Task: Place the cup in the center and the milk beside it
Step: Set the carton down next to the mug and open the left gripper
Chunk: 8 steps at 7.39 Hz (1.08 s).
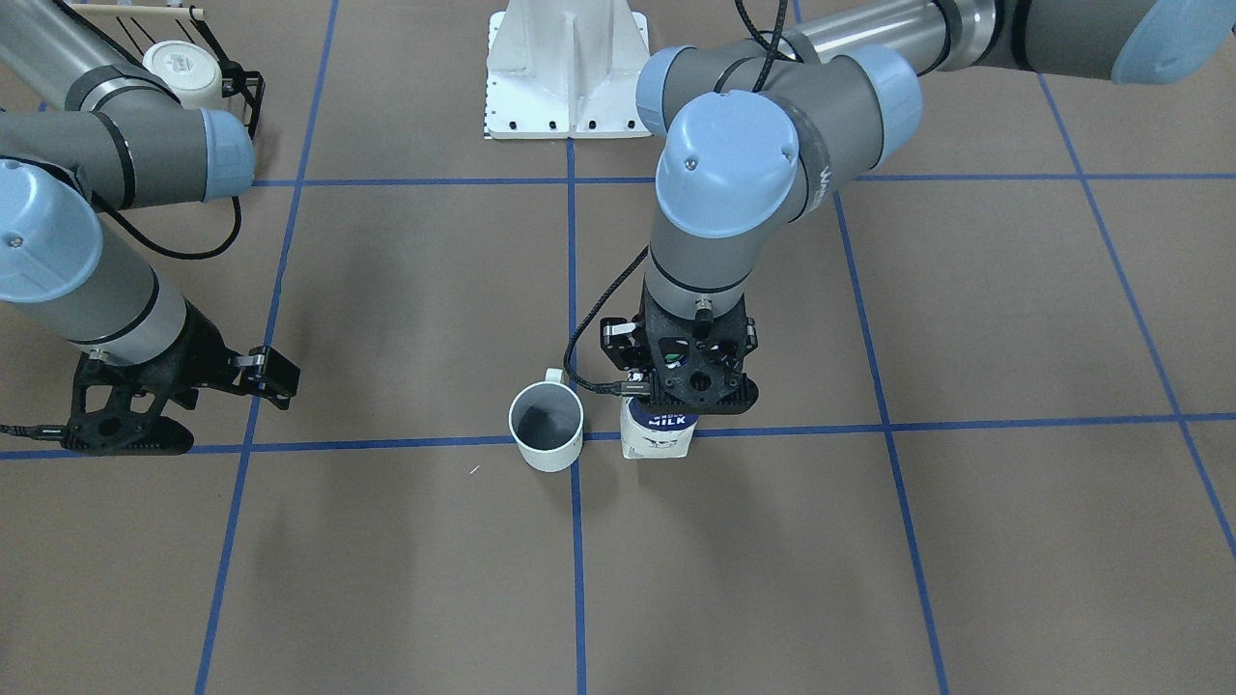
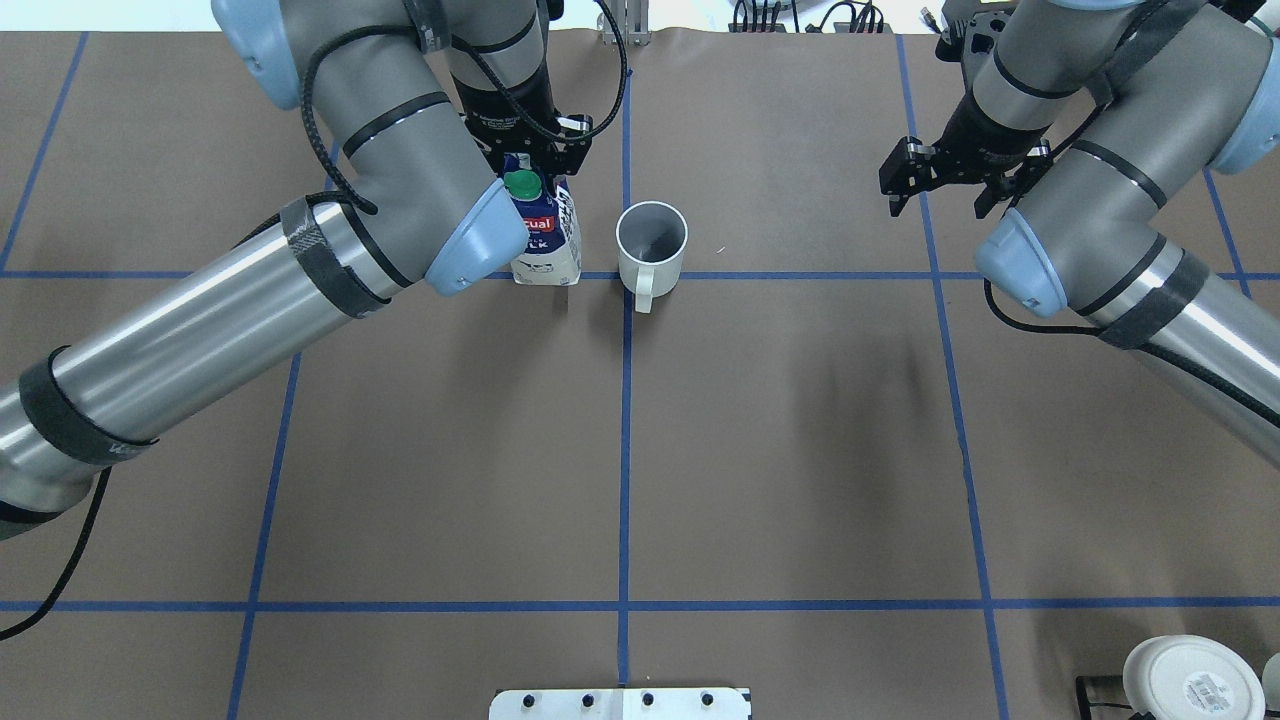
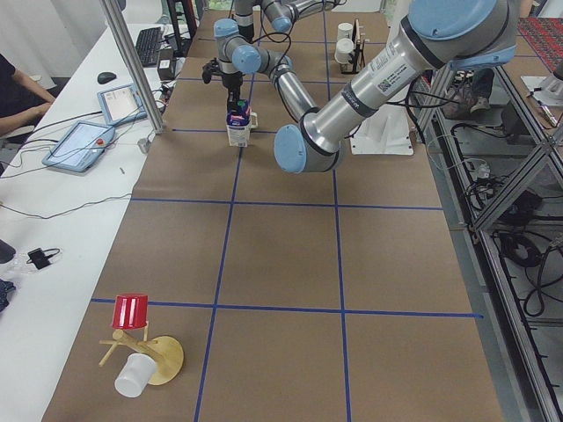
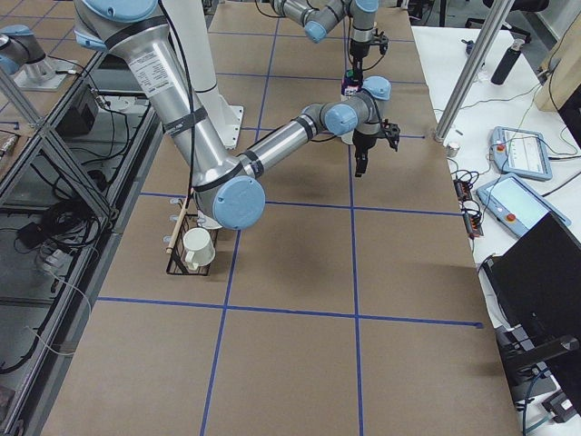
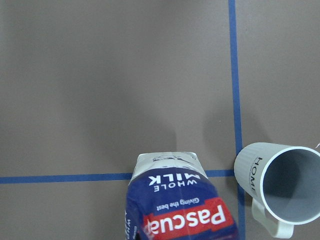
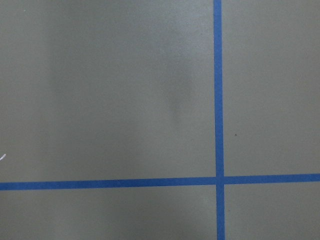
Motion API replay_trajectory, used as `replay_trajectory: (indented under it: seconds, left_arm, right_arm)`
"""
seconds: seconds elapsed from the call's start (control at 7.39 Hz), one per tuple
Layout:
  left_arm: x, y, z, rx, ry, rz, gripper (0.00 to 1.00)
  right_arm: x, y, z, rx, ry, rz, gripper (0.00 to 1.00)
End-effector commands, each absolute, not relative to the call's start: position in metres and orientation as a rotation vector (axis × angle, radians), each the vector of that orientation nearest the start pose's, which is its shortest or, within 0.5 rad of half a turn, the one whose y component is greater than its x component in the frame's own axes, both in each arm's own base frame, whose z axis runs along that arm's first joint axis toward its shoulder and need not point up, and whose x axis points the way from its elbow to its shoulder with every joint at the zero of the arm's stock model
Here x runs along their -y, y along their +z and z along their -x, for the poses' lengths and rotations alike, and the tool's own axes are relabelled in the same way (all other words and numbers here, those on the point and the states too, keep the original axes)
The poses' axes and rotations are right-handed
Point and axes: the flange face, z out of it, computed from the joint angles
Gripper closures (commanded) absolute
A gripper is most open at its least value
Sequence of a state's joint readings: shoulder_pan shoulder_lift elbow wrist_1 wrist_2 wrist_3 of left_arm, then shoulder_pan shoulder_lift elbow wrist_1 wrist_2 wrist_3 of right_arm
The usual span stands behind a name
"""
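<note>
The cup (image 2: 651,240), a white mug with a grey inside, stands upright on the center crossing of blue tape lines (image 2: 625,330), which is mostly hidden under it. It also shows in the front view (image 1: 547,425) and the left wrist view (image 5: 280,187). The milk (image 2: 545,230), a navy-and-white carton with a green cap, stands upright just left of the cup, with a small gap between them (image 1: 660,434) (image 5: 175,200). My left gripper (image 2: 530,150) (image 1: 690,381) is shut on the carton's top. My right gripper (image 2: 940,185) (image 1: 266,372) is open and empty, well right of the cup.
A white speck (image 2: 717,249) lies by the cup. The white robot base (image 1: 568,72) is in front of the crossing. A black rack with a white mug (image 1: 183,72) (image 2: 1190,680) stands at the robot's right corner. A wooden stand with a red cup (image 3: 132,312) sits far left.
</note>
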State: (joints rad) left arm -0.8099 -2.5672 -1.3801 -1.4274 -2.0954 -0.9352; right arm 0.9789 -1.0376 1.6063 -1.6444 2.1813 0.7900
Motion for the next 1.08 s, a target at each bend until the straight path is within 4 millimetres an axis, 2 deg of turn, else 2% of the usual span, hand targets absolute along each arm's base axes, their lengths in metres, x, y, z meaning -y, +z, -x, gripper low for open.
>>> replay_trajectory:
  seconds: [0.0, 0.41, 0.54, 0.68, 0.81, 0.95]
  left_arm:
    - [0.606, 0.116, -0.486, -0.845, 0.006, -0.049, 1.00]
    - [0.596, 0.110, -0.505, -0.844, 0.015, -0.032, 1.00]
    - [0.596, 0.111, -0.505, -0.843, 0.018, -0.032, 0.72]
    - [0.596, 0.110, -0.504, -0.839, 0.010, -0.040, 0.02]
    - [0.595, 0.105, -0.501, -0.840, -0.010, -0.048, 0.01]
    - [0.596, 0.095, -0.486, -0.855, -0.017, -0.067, 0.01]
  right_arm:
    - [0.600, 0.344, 0.312, 0.763, 0.038, 0.015, 0.00]
    - [0.600, 0.345, 0.312, 0.762, 0.039, 0.016, 0.00]
    - [0.600, 0.345, 0.312, 0.763, 0.038, 0.015, 0.00]
    - [0.600, 0.345, 0.312, 0.763, 0.037, 0.014, 0.00]
    - [0.600, 0.344, 0.313, 0.764, 0.037, 0.016, 0.00]
    - [0.600, 0.342, 0.312, 0.766, 0.037, 0.011, 0.00]
